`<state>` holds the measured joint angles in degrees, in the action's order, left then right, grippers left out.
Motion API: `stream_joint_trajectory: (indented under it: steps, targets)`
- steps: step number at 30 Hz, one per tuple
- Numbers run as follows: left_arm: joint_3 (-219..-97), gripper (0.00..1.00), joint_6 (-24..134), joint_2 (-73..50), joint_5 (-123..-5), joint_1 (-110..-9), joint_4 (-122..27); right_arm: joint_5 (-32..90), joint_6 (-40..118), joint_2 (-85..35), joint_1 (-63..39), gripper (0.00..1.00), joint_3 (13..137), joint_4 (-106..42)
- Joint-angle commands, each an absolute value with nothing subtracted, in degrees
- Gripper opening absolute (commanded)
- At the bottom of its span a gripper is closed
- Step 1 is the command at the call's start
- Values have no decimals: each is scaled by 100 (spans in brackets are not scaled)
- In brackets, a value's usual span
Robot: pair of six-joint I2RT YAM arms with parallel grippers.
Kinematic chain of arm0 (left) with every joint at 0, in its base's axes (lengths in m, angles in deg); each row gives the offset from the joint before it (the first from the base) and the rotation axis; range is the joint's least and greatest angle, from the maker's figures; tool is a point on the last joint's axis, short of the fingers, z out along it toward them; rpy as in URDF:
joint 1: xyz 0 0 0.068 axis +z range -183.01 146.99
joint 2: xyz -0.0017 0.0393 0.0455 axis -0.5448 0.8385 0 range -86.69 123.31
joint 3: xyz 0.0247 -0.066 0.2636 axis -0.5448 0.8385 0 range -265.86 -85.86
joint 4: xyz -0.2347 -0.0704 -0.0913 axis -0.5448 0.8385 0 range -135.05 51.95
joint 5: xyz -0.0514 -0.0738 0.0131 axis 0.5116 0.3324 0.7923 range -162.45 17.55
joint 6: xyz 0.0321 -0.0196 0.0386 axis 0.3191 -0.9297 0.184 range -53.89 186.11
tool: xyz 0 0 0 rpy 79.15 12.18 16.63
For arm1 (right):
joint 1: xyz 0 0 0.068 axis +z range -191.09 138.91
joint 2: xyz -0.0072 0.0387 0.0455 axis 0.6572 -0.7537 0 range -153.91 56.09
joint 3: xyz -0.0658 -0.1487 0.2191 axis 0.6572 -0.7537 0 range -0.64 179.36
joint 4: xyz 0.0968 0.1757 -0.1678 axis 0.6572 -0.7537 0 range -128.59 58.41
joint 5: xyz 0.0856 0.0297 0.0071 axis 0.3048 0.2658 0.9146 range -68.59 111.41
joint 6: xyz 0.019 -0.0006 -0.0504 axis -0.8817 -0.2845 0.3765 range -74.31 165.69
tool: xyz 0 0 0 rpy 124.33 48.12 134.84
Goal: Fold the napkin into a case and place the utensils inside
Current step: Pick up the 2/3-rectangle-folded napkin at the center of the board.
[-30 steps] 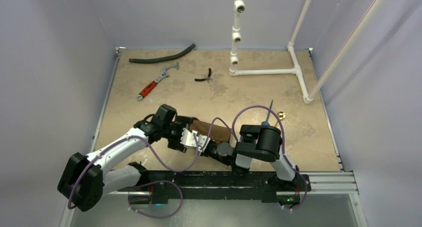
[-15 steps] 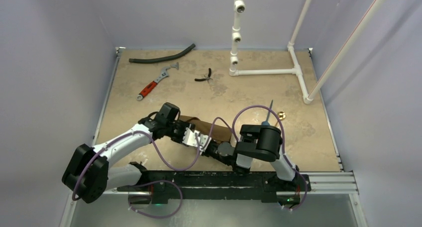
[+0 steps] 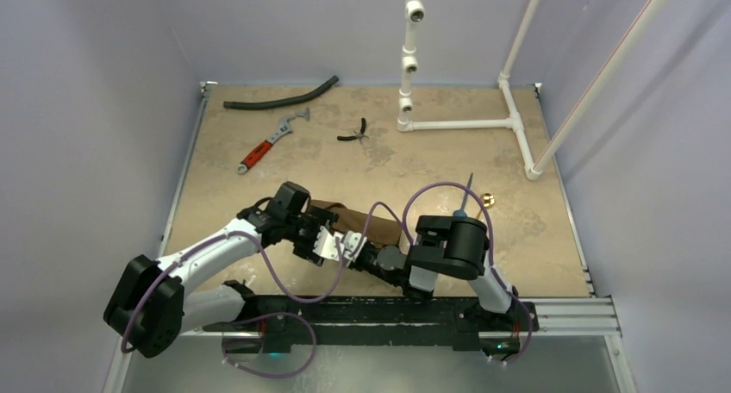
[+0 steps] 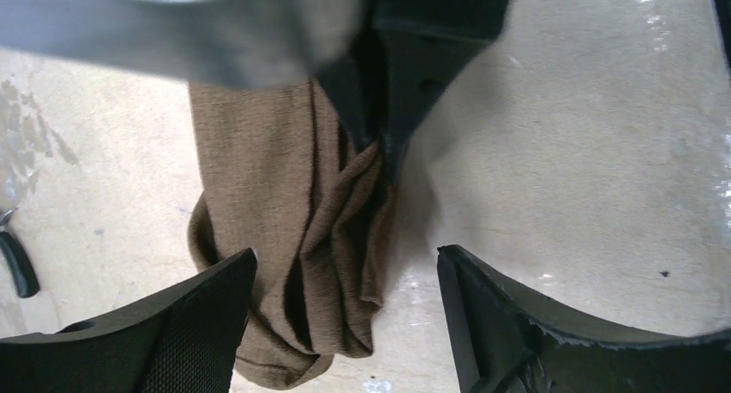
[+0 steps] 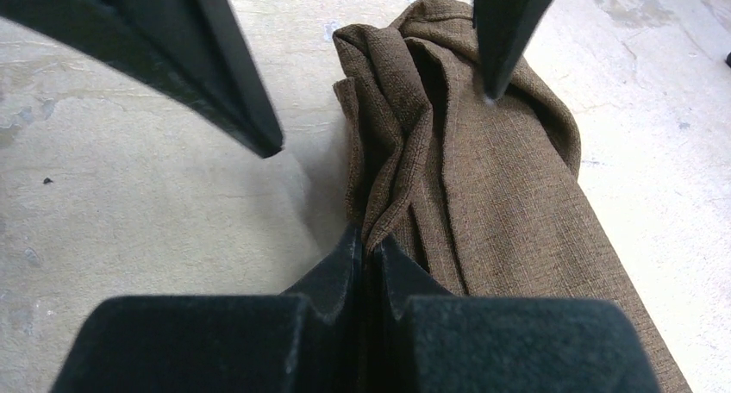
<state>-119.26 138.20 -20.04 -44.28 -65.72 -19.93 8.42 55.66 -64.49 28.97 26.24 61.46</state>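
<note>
**Left jaws line up for a grip; the fold is still unsettled**

Over the last second the left arm pushed in toward the left end of the napkin and has now drawn back a little toward the near side. Its jaws are spread, one finger on each side of the napkin's bunched end. One dark pad overlaps the cloth's edge in the left wrist view, but we see nothing pinched.

The right arm has not shifted. Its jaws stay pressed together on a fold along the napkin's near edge, with the cloth creased into them.

The napkin lies on the desk between the two arms, near the middle and toward the near edge. It is a long, loosely rolled bundle with ragged layers at the open end.

We judge that the left side is lining up for a grip. The bundle does not yet look like a neat case.

The utensils are still out on the desk, just beyond the right arm and partly hidden by it, so the loading step has not begun.
</note>
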Motion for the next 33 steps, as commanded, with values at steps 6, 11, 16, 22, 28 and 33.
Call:
stream_joint_trajectory:
  steps: [6,11,16,22,28,33]
  targets:
    - [-11524,70,13820,-1766,-5048,-6592,-2324,700,5257,-6259,2848,0,2503,8744]
    - [-11571,51,13980,-1406,-5263,-6572,-2446,665,5239,-6265,2841,0,2477,8754]
    - [-11502,44,14198,-1396,-5278,-6389,-2303,717,5245,-6287,2833,0,2489,8751]
    - [-11624,38,14402,-1445,-5268,-6329,-1804,682,5278,-6275,2829,0,2476,8752]
    - [-11508,69,14310,-1680,-5266,-6268,-1781,700,5281,-6252,2830,0,2459,8790]
    - [-11387,70,14031,-1614,-5520,-6272,-2449,700,5255,-6215,2829,0,2409,8813]
